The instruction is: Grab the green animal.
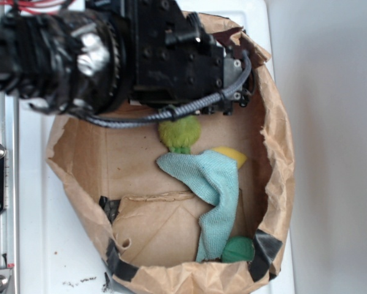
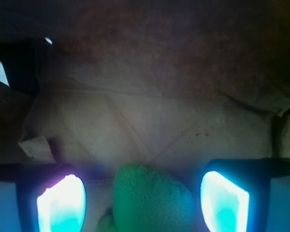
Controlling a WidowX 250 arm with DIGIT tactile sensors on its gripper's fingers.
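Observation:
The green animal (image 1: pixel 180 131) is a fuzzy lime-green plush lying on the floor of a brown paper bag, just below the black wrist block (image 1: pixel 177 55) of my arm, which hides its upper part. In the wrist view the green animal (image 2: pixel 149 198) sits between the two glowing pads (image 2: pixel 62 205). There is a clear gap on each side of it. My gripper (image 2: pixel 142 203) is open and straddles the toy without touching it. The exterior view does not show the fingertips.
The paper bag (image 1: pixel 275 153) has crumpled walls all round, patched with black tape (image 1: pixel 266 248). A light teal cloth (image 1: pixel 214 187) lies right below the toy, over a yellow object (image 1: pixel 233 156). A darker green lump (image 1: pixel 238 250) sits at the bag's near wall.

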